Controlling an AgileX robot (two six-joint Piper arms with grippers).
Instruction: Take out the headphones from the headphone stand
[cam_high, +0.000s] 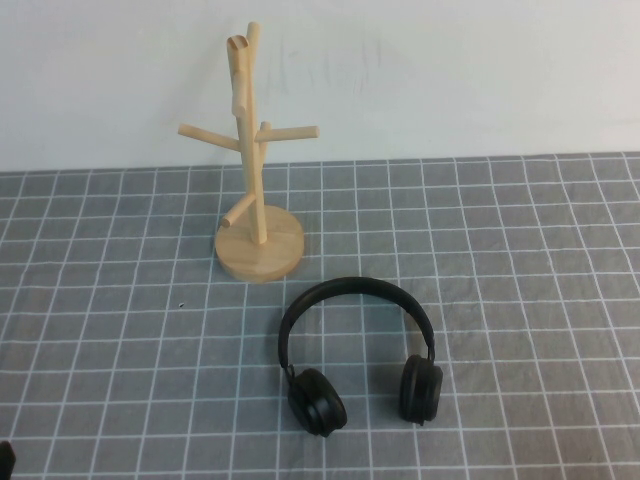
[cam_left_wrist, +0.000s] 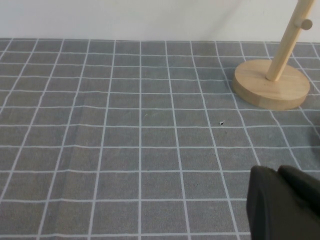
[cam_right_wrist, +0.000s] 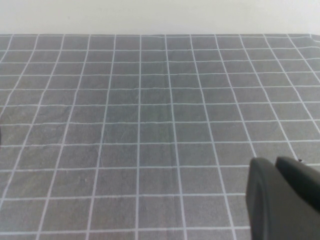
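The black headphones (cam_high: 352, 284) lie flat on the grey checked cloth, off the stand, with both ear cups (cam_high: 317, 402) toward the near edge. The wooden headphone stand (cam_high: 248, 150) stands upright just behind them on its round base (cam_high: 260, 250), with its pegs bare. The base also shows in the left wrist view (cam_left_wrist: 270, 85). My left gripper (cam_left_wrist: 277, 170) is shut and empty, raised at the near left corner (cam_high: 5, 460). My right gripper (cam_right_wrist: 275, 162) is shut and empty over bare cloth, out of the high view.
The grey cloth with a white grid (cam_high: 520, 260) covers the table up to a white wall (cam_high: 450, 70) at the back. A small dark speck (cam_left_wrist: 222, 122) lies on the cloth left of the stand.
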